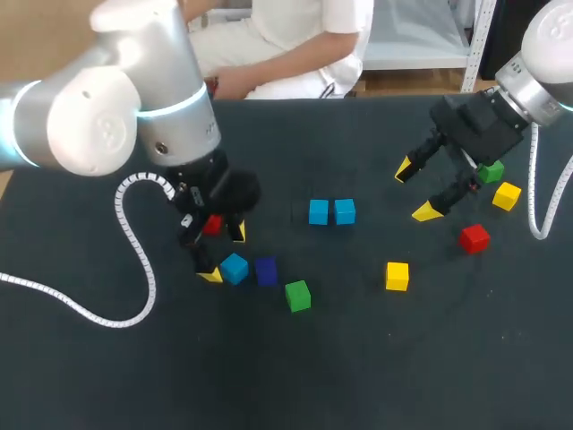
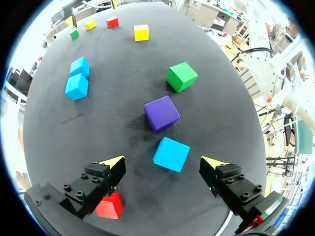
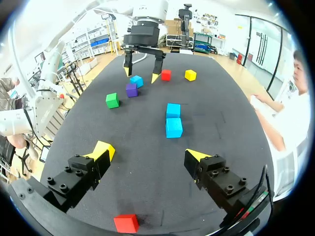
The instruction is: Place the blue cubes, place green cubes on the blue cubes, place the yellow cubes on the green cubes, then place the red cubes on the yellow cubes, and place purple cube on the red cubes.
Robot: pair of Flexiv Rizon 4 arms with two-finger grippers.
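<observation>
As the left end effector (image 2: 163,166) hangs spread by a blue cube (image 2: 171,154), the right end effector (image 3: 148,151) gapes

Blue cubes (image 1: 319,212), purple cube (image 2: 161,113), red cube (image 1: 474,238) on a seemingly black table (image 1: 376,376).

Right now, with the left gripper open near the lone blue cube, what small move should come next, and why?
Probably ease the left gripper forward until its open fingers straddle the blue cube, then close. The cube lies just ahead of the tips, centred between them and untouched. The purple cube sits close beyond it, so the advance should be short and gentle.
</observation>
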